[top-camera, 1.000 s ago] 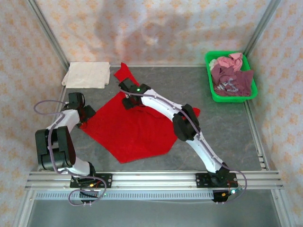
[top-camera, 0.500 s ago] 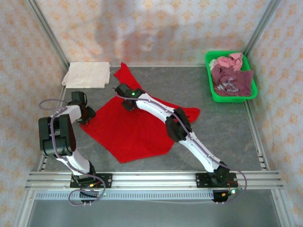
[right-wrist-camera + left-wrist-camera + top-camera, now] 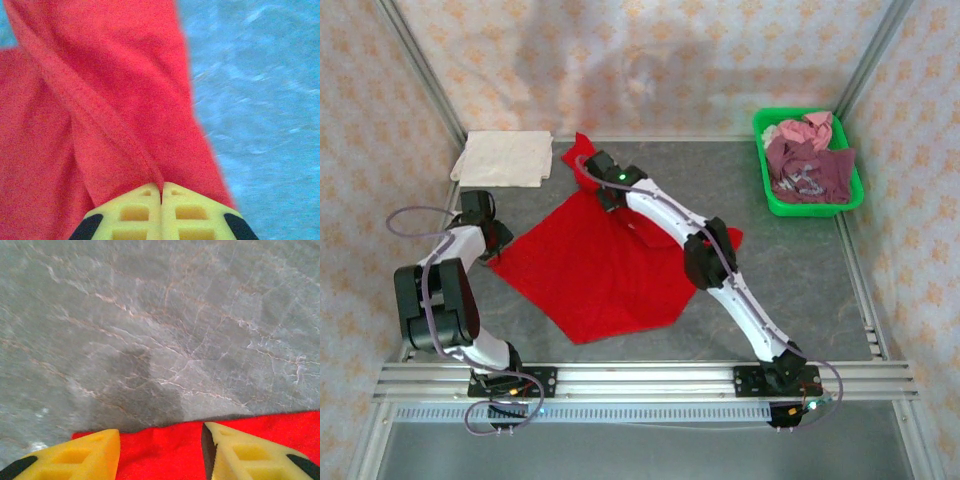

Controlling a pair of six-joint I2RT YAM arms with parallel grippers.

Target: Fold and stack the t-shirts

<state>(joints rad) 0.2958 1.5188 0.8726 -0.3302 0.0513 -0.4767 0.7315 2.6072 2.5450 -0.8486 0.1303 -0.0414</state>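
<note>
A bright red t-shirt [image 3: 590,275] lies spread across the middle of the table, one sleeve [image 3: 578,150] pointing to the back. My right gripper [image 3: 605,188] is at the shirt's far edge, shut on a pinched ridge of the red cloth [image 3: 125,100], its yellow fingers [image 3: 135,210] pressed together. My left gripper [image 3: 488,238] is low at the shirt's left corner. Its jaws [image 3: 160,432] stand apart with the flat red edge [image 3: 160,455] lying between them, so it is open. A folded cream-white t-shirt [image 3: 503,158] rests at the back left.
A green plastic basket [image 3: 767,185] at the back right holds crumpled maroon [image 3: 805,170] and pink [image 3: 810,128] t-shirts. Metal frame rails run along both sides and the near edge. Bare grey marbled tabletop [image 3: 800,270] shows to the right of the red shirt.
My right gripper has shut on the red shirt's far edge and shifted back and to the right with it. The left gripper stays at the left corner, jaws narrower than before.
</note>
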